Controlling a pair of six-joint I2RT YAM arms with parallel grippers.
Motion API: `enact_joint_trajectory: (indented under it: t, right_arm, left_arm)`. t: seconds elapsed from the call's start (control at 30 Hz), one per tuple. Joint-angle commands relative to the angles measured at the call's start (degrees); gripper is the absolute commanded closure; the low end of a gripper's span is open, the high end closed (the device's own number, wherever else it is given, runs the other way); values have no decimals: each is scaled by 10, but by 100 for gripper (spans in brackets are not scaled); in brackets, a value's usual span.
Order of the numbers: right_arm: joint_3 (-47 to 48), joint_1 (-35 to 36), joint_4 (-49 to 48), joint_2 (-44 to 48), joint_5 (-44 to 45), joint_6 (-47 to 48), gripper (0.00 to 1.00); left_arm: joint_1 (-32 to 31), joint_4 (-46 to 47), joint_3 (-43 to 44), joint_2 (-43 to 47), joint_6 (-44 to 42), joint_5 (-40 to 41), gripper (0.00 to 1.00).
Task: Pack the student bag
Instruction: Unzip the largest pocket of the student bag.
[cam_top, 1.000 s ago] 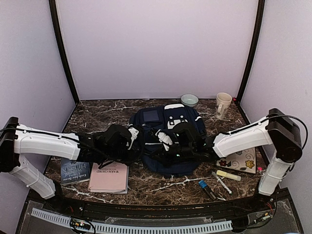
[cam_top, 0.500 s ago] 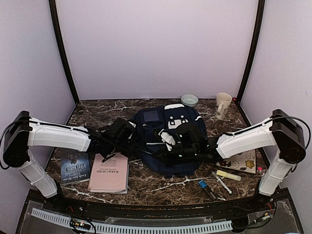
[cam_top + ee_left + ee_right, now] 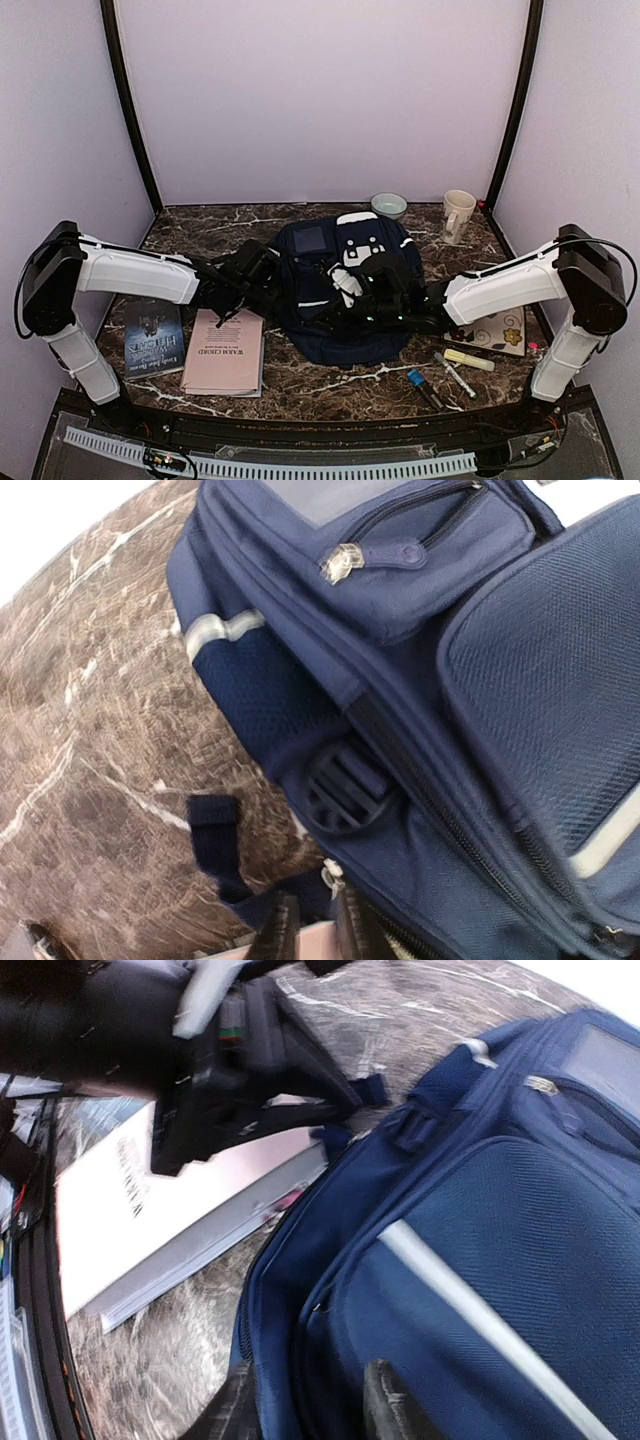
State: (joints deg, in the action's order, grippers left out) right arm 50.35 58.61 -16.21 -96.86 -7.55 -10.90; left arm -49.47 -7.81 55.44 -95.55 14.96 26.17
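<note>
Both pairs of fingers stand apart: the left gripper (image 3: 310, 927) narrowly, the right gripper (image 3: 310, 1400) wider, astride a side seam of the bag (image 3: 330, 338), which lies flat at the middle of the table (image 3: 200, 240). Soft and floppy, it would likely sag if lifted by loose cloth, so a seam or strap (image 3: 215, 840) seems the better hold. The left wrist view shows the zip pull (image 3: 343, 562) and buckle (image 3: 345, 790); only the top view shows the pens (image 3: 450, 375) near the front right corner.

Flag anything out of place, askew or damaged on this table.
Nothing is spilled or damaged. The student bag lies flat mid-table; the pink booklet, dark book and markers lie loose around it, not yet packed.
</note>
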Motion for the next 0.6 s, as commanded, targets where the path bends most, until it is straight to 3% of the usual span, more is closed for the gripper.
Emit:
enact_joint_trajectory:
  t: [0.0,0.07,0.23,0.4,0.57]
  right_arm:
    - [10,-1,7,13,62,-20,49]
    - [7,-2,16,27,86,-31,43]
    - [-11,-3,36,82,150,-73,31]
    - [-39,-3,82,137,279,-136,23]
    - [-72,-10,156,185,347,-219,20]
  left_arm:
    - [6,14,3,47,-34,-2,73]
    - [5,16,-4,69,-46,-12,61]
    - [-15,36,-26,122,-91,-56,42]
    - [-80,40,-24,125,-140,-59,31]
    - [-120,59,-27,109,-171,-137,25]
